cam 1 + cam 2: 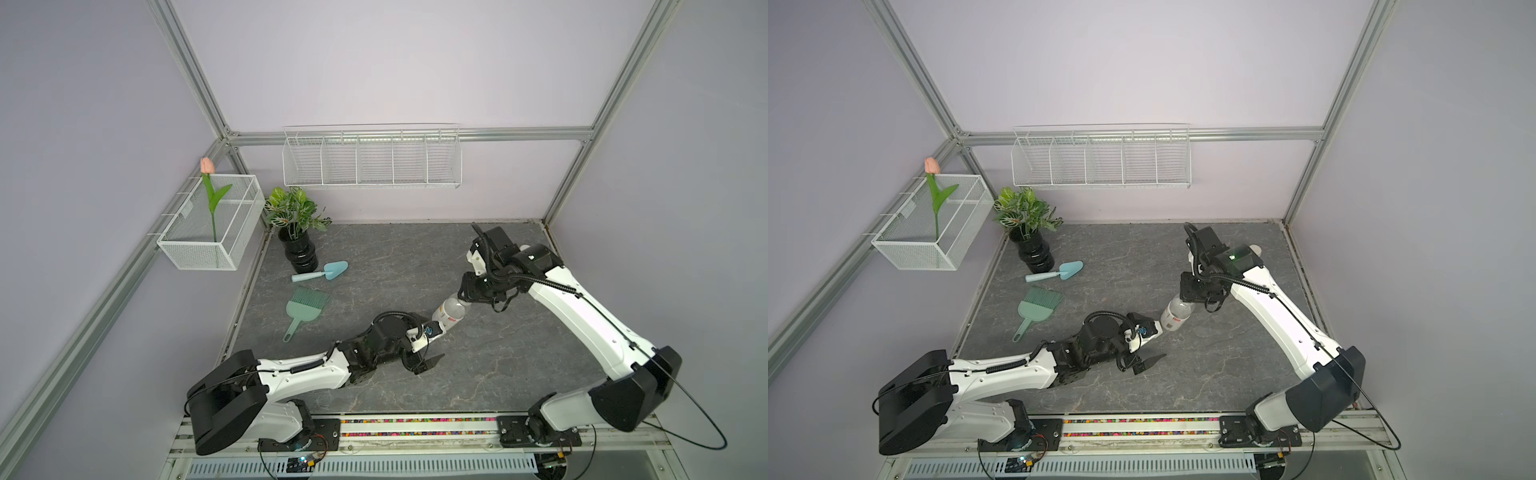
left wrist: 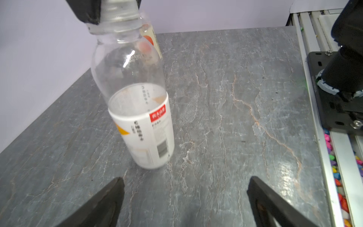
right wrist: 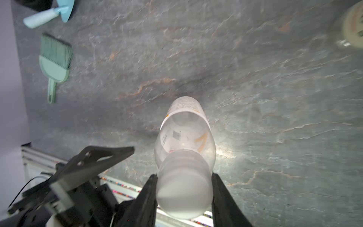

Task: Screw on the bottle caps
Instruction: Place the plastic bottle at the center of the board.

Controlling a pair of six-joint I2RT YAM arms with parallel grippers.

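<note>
1. Clear plastic bottle [image 1: 451, 311] [image 1: 1177, 313] [image 2: 137, 110] [image 3: 184, 125] with a white label and a red mark hangs tilted in the right gripper, just above the middle of the grey stone-look tabletop [image 1: 478, 374].
2. The white cap [image 3: 183, 188] [image 2: 117, 9] sits on the bottle's neck.
3. The right gripper [image 3: 184, 176] [image 1: 467, 297] comes down on the cap from above, with one black finger pressed to each side of it.
4. The right arm rises from the front right corner and bends across to the middle, its wrist turned down over the bottle.
5. The left gripper [image 2: 186, 180] points at the bottle's base from just beside it. Its fingers are spread wide, with only bare tabletop between them.
6. The left arm lies low, stretched from the front left corner toward the middle.
7. A second bottle [image 2: 152, 39] [image 3: 353, 25] with orange marks stands toward the far right corner. The right arm mostly hides it in both top views.
8. A green brush [image 1: 305, 309] and a blue trowel [image 1: 320, 272] lie near the left edge, well apart from the bottle.
9. A black ribbed vase [image 1: 301, 253] with a leafy plant stands in the far left corner.
</note>
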